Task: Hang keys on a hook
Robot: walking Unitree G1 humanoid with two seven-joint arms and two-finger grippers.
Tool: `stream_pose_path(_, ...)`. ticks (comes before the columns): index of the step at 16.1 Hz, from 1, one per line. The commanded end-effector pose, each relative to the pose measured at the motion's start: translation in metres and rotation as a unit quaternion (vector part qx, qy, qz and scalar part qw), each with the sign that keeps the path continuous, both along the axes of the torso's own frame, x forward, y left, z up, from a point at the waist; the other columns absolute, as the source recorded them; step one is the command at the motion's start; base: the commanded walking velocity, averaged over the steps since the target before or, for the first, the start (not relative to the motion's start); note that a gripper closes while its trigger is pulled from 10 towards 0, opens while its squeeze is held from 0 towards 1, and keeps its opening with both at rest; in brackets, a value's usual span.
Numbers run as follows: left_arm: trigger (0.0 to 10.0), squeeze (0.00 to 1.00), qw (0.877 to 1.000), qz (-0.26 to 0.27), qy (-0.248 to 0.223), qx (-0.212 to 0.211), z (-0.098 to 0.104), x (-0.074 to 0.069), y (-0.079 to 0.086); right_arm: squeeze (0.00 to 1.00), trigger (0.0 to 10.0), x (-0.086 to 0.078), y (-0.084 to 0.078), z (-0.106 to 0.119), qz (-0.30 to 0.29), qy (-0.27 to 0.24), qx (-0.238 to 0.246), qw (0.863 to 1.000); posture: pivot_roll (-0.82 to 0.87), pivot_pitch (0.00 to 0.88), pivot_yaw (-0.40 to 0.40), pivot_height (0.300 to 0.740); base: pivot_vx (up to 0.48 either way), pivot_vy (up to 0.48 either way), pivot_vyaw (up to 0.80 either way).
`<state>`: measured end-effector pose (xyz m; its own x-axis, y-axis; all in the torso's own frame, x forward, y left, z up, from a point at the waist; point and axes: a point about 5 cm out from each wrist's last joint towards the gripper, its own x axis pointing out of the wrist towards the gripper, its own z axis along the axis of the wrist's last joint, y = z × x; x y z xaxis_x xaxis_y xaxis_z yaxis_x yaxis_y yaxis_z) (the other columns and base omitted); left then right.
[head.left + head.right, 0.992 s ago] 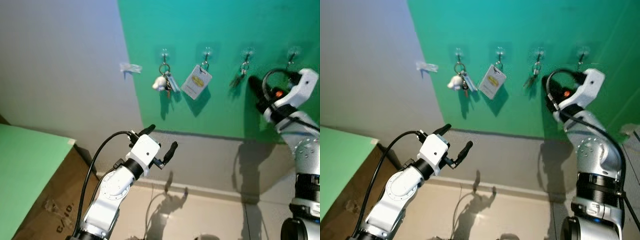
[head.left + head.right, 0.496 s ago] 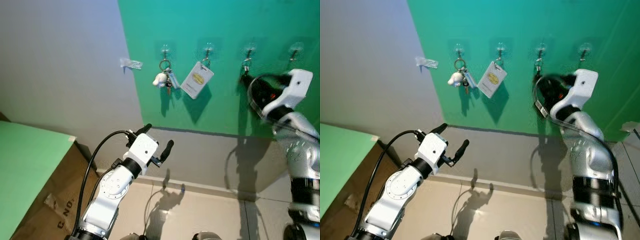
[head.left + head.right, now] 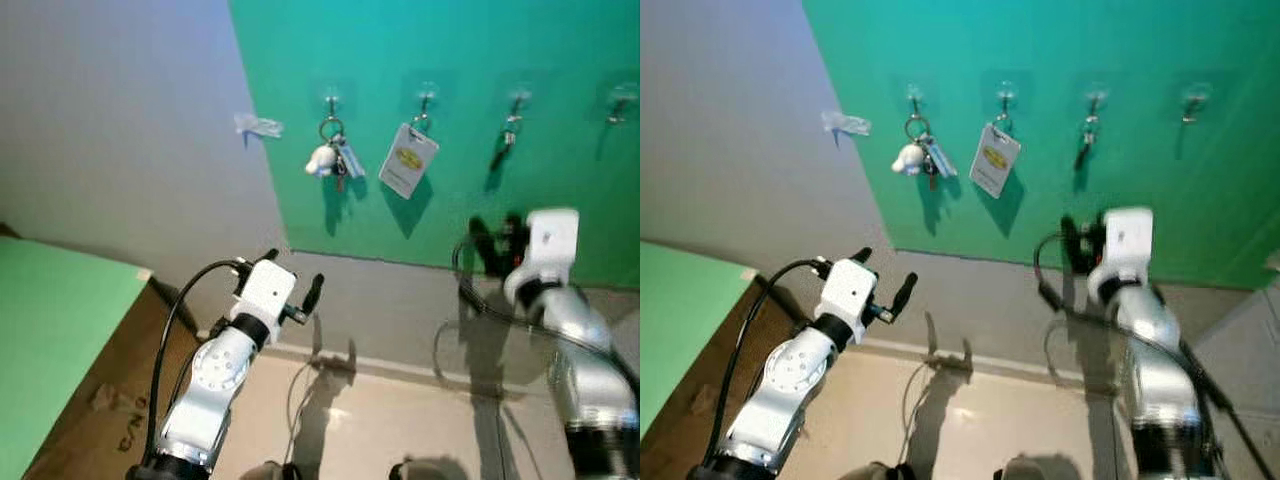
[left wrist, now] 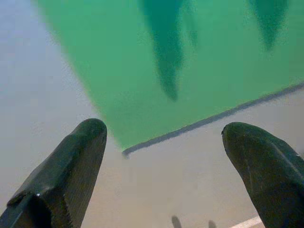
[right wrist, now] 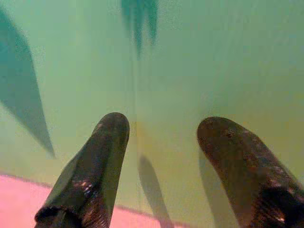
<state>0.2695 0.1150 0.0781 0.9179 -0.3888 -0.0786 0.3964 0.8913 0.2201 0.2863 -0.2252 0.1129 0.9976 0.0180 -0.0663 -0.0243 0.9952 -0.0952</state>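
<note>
We face a green wall panel (image 3: 480,120) with four small clear hooks in a row. The leftmost hook (image 3: 330,100) carries a key bunch with a white plush charm (image 3: 328,160). The second hook (image 3: 427,97) carries a white tag with a yellow oval (image 3: 408,160). The third hook (image 3: 517,100) holds a small dark set of keys (image 3: 503,148), hanging free against the green, touching neither arm. The fourth hook (image 3: 622,100) looks bare, though blur makes it hard to tell.

Our right gripper (image 3: 492,240) sits below the third hook, well under the dark keys, its two black fingers pointing up at the wall. In the right wrist view the jaws stand wide apart with nothing between them, green panel ahead (image 5: 190,57).

Our left gripper (image 3: 293,282) is raised low on the left, near the grey lower wall (image 3: 400,300), below the plush key bunch. Its jaws are also spread wide and hold nothing; the left wrist view shows the green panel's lower edge between the fingers (image 4: 71,166).

A bit of crumpled tape (image 3: 258,125) sticks to the grey wall left of the panel. A green-topped cardboard box (image 3: 60,330) stands at lower left.
</note>
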Motion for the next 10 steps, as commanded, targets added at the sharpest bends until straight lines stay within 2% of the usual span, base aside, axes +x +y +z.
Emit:
stream_pose_path(1, 10.0, 0.00, 0.999, 0.031, 0.010, -0.016, -0.004, 0.000, 0.010, 1.00, 10.0, -0.006, 0.005, 0.000, -0.008, -0.015, 0.005, 1.000, -0.24, 0.039, 0.121, 0.740, 0.000, 0.000, 0.00)
stream_pose_path(2, 10.0, 0.00, 0.999, 0.035, 0.010, -0.021, -0.004, -0.001, 0.011, 1.00, 10.0, -0.008, 0.005, -0.001, -0.012, -0.016, 0.009, 1.000, -0.24, 0.039, 0.121, 0.740, 0.000, 0.000, 0.00)
stream_pose_path(4, 10.0, 0.00, 0.996, 0.065, -0.016, -0.056, -0.001, -0.013, 0.019, 1.00, 10.0, -0.025, 0.003, -0.009, -0.028, -0.027, 0.008, 0.999, -0.25, 0.025, 0.123, 0.740, 0.000, 0.000, 0.00)
stream_pose_path(6, 10.0, 0.00, 0.993, 0.089, -0.050, -0.054, 0.002, -0.034, 0.033, 1.00, 10.0, -0.055, 0.000, -0.034, -0.052, 0.002, 0.036, 0.998, -0.25, 0.017, 0.124, 0.740, 0.000, 0.000, 0.00)
stream_pose_path(7, 10.0, 0.00, 0.993, 0.091, -0.051, -0.051, 0.002, -0.036, 0.035, 1.00, 10.0, -0.059, 0.001, -0.039, -0.053, 0.011, 0.042, 0.998, -0.25, 0.017, 0.124, 0.740, 0.000, 0.000, 0.00)
stream_pose_path(8, 10.0, 0.00, 0.994, 0.092, -0.041, -0.039, -0.004, -0.041, 0.041, 0.00, 10.0, -0.069, 0.009, -0.051, -0.030, 0.034, 0.045, 0.998, -0.24, 0.015, 0.125, 0.740, 0.000, 0.000, 0.00)
stream_pose_path(10, 10.0, 0.00, 0.995, 0.085, -0.037, -0.040, -0.005, -0.041, 0.040, 0.00, 10.0, -0.073, 0.021, -0.058, -0.004, 0.047, 0.050, 0.998, -0.24, 0.015, 0.125, 0.740, 0.000, 0.000, 0.00)
